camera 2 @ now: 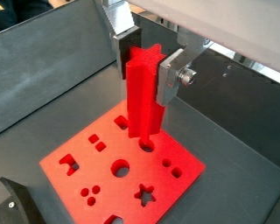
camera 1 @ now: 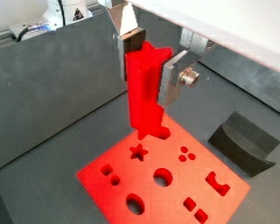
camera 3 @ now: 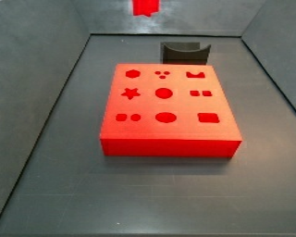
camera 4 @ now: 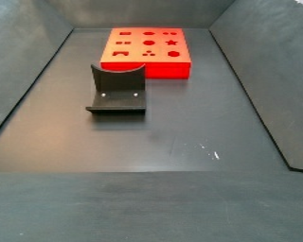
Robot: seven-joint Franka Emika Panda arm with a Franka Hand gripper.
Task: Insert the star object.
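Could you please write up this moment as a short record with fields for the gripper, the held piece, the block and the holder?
gripper: shut on the star object, raised above the red block in both wrist views
star object: bright red rod, upright between the fingers; only its lower end shows in a side view, at the picture's upper edge
red block: flat on the floor, with shaped holes
star hole: open, nothing in it
insertion: not yet done
dark grey holder: on the floor beside the block, apart from it
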